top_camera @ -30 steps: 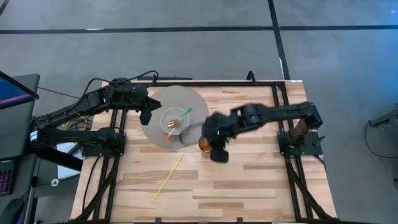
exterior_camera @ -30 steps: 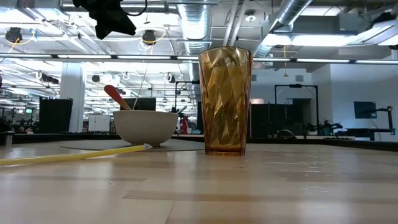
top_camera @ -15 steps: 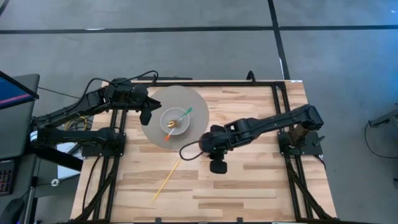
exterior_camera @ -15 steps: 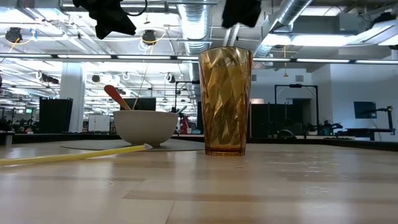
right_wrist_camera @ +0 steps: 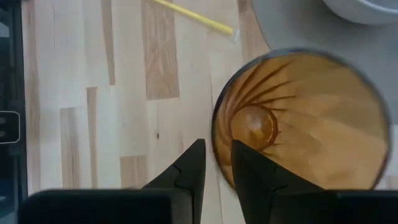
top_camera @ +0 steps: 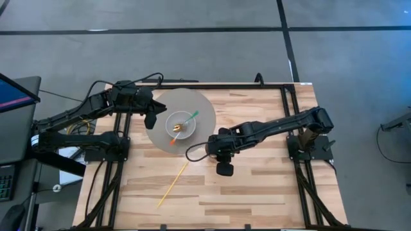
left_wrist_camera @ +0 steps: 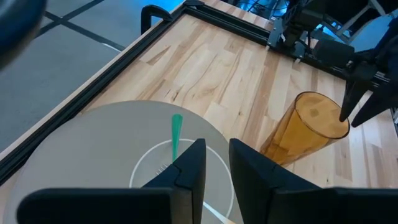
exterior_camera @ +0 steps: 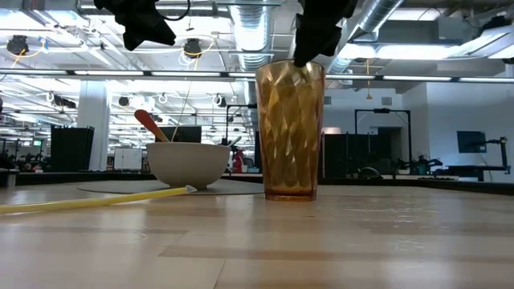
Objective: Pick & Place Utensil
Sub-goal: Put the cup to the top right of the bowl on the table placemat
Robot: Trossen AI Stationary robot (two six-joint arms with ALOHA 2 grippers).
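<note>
Straw, long yellow plastic (top_camera: pixel 173 185), lies near the desk's (top_camera: pixel 270 186) front edge. Right end effector (exterior_camera: pixel 315 50), fingers narrowly apart, hangs over the amber faceted glass tumbler (exterior_camera: pixel 290 131) mid-desk; left end effector (top_camera: pixel 153 119), narrowly apart, hovers at the far-left corner.

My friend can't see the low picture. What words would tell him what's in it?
A tall amber glass stands on a wooden table, the right gripper just above its rim. A white bowl and yellow straw lie to its left.
</note>
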